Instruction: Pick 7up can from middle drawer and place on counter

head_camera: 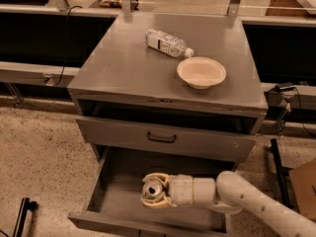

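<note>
The 7up can (151,189) is a small pale can with a shiny silver top, held over the open middle drawer (116,191). My gripper (150,191) reaches over the drawer from the right on a white arm, and its cream fingers (157,177) are closed around the can. The can is raised, well above the drawer floor. The counter (123,63) is the flat grey cabinet top above.
A clear plastic water bottle (168,43) lies on its side at the back of the counter. A cream bowl (201,72) stands on the counter's right side. A closed drawer front with a dark handle (162,138) overhangs the open drawer. A cardboard box (302,181) is at right.
</note>
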`<action>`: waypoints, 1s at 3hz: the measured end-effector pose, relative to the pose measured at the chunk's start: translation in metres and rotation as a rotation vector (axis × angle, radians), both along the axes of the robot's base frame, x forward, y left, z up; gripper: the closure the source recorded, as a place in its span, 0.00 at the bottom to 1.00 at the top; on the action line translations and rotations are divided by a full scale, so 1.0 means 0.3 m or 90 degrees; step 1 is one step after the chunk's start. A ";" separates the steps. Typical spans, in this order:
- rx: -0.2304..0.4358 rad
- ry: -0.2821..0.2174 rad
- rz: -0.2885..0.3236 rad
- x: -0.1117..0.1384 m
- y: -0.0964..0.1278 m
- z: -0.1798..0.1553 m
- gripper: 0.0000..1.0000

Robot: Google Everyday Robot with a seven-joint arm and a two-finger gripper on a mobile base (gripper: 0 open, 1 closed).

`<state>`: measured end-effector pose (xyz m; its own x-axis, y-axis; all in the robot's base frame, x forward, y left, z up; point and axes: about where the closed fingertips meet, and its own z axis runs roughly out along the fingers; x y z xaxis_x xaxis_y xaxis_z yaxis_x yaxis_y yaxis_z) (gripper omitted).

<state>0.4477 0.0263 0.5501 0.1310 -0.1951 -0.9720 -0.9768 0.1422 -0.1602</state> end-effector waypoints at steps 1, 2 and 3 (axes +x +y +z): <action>-0.027 -0.037 0.075 -0.187 0.021 0.296 1.00; -0.064 -0.072 0.117 -0.303 0.058 0.557 1.00; -0.100 -0.083 0.155 -0.330 0.102 0.826 1.00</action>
